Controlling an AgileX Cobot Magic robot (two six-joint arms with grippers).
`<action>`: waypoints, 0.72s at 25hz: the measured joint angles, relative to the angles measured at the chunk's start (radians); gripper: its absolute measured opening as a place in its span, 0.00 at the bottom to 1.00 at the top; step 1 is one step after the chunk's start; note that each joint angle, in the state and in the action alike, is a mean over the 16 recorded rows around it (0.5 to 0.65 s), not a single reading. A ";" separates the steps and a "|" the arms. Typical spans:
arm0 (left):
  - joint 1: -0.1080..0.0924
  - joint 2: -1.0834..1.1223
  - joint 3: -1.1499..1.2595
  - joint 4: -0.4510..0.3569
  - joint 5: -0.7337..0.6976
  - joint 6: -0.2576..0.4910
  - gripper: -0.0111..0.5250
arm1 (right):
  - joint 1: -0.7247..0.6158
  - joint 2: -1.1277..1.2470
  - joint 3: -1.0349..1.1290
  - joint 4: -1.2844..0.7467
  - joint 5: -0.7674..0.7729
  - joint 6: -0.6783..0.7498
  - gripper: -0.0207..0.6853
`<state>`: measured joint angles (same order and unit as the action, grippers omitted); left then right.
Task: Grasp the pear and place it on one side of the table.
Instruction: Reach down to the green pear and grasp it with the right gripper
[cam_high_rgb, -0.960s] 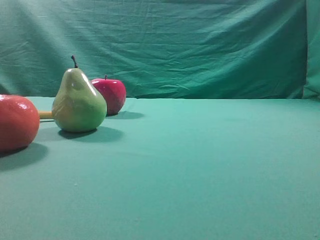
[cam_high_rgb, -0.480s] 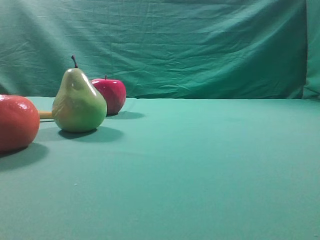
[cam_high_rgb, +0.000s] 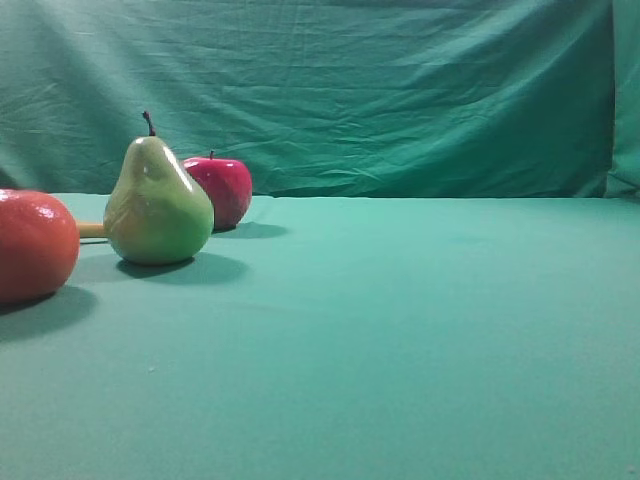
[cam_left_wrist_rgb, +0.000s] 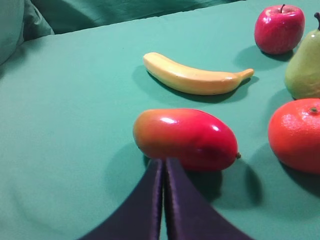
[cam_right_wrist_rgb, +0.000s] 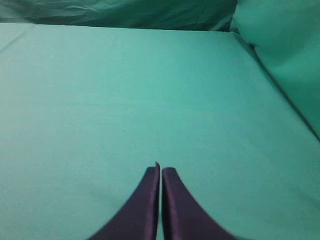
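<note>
Both claws are clenched on nothing: the left claw (cam_left_wrist_rgb: 163, 162) sits just before a mango (cam_left_wrist_rgb: 185, 139), the right claw (cam_right_wrist_rgb: 160, 170) over bare counter (cam_right_wrist_rgb: 125, 100). Farther off, the pear (cam_high_rgb: 157, 203) stands upright to the mango's right, between an orange (cam_high_rgb: 35, 245) and an apple (cam_high_rgb: 222, 188), a banana (cam_left_wrist_rgb: 192, 77) nearby.

No legible text, labels, brands, numbers or signs in any view; fruit skins, cloth and claw tips all read plain and unmarked.
</note>
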<state>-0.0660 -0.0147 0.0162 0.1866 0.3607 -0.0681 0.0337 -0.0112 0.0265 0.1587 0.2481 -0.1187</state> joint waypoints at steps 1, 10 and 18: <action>0.000 0.000 0.000 0.000 0.000 0.000 0.02 | 0.001 0.000 -0.001 0.011 -0.021 0.000 0.03; 0.000 0.000 0.000 0.000 0.000 0.000 0.02 | 0.048 0.078 -0.096 0.106 -0.143 -0.025 0.03; 0.000 0.000 0.000 0.000 0.000 0.000 0.02 | 0.112 0.326 -0.270 0.120 -0.066 -0.085 0.03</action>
<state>-0.0660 -0.0147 0.0162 0.1866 0.3607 -0.0681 0.1462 0.3149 -0.2430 0.2790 0.1823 -0.2035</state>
